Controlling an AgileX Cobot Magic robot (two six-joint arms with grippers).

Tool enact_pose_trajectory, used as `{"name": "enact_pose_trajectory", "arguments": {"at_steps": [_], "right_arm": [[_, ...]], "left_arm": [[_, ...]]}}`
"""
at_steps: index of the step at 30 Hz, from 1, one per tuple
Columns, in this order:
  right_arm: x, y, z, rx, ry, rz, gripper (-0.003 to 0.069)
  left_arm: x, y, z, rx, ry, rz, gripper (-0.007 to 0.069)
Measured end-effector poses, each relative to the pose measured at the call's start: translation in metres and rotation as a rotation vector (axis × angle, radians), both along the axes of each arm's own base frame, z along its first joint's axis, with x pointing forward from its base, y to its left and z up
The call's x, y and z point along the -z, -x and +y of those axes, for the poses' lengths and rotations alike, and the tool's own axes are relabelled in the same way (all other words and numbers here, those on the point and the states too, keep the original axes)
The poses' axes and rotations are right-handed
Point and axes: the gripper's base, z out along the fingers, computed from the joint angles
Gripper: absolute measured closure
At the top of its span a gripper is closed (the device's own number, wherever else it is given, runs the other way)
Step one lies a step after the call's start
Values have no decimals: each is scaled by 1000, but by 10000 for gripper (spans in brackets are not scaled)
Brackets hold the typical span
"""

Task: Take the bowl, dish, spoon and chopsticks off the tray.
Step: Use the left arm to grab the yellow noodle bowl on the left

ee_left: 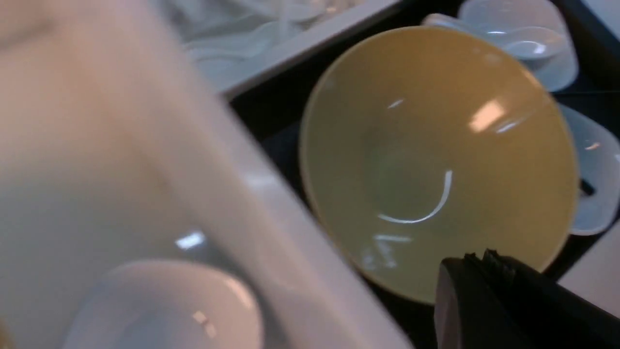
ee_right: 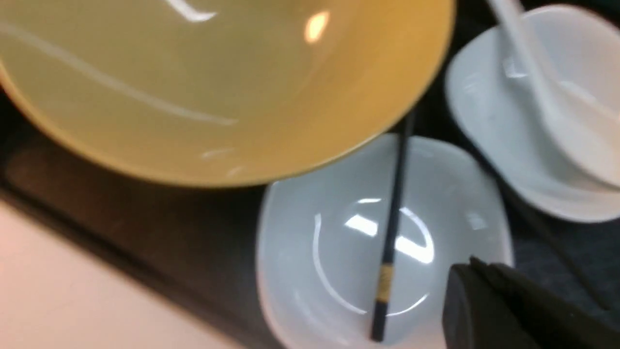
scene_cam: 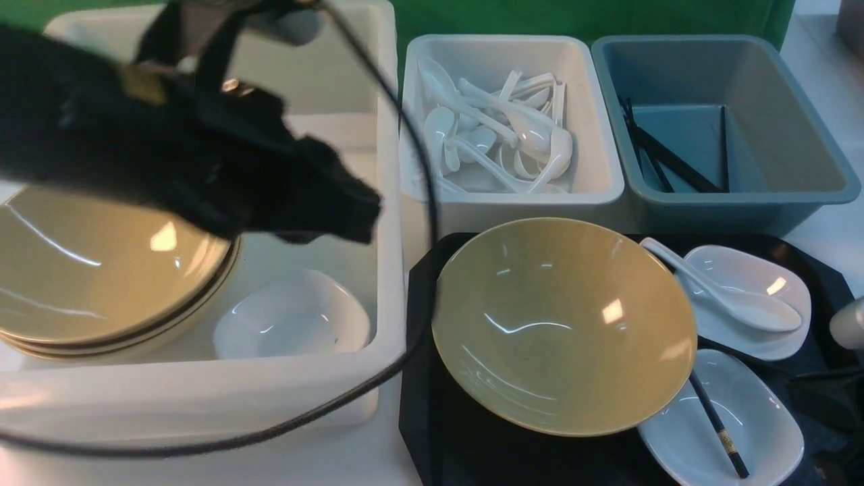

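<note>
The wide mustard-tan bowl (scene_cam: 563, 324) sits on the black tray (scene_cam: 432, 439). To its right a white spoon (scene_cam: 736, 297) lies across one white dish (scene_cam: 749, 270). A black chopstick (scene_cam: 717, 425) with a gold band rests on the nearer dish (scene_cam: 756, 412), its thin end under the bowl's rim. My left gripper (scene_cam: 351, 216) hangs shut and empty over the big white tub, and in the left wrist view its tip (ee_left: 477, 257) is by the bowl (ee_left: 436, 160). My right gripper (ee_right: 472, 264) is shut and empty just above the near dish (ee_right: 329, 252), beside the chopstick (ee_right: 392, 218).
The large white tub (scene_cam: 388, 135) on the left holds stacked tan bowls (scene_cam: 101, 270) and a white dish (scene_cam: 290, 317). Behind the tray stand a white tub of spoons (scene_cam: 506, 128) and a blue-grey tub (scene_cam: 796, 101) with black chopsticks (scene_cam: 668, 162). A black cable (scene_cam: 425, 202) loops down beside the bowl.
</note>
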Motion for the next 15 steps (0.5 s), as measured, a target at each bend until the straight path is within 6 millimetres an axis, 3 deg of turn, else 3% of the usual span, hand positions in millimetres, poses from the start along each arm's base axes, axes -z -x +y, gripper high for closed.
{"name": "enact_pose_trajectory", "arguments": {"at_steps": [5, 7, 8, 12, 15], "right_arm": [[-10, -4, 3, -11, -10, -16, 624], [-11, -4, 3, -9, -13, -20, 624], [-12, -4, 3, -8, -16, -24, 624], [-13, -3, 3, -7, -20, -30, 624], [-13, -3, 3, -8, -21, -29, 624]], "left_arm": [[6, -36, -64, 173, -122, 117, 640], [6, -43, -74, 192, -148, 122, 640], [15, -55, -87, 212, -205, 146, 638], [34, -80, -104, 208, -292, 168, 616], [53, -100, -112, 182, -367, 165, 552]]}}
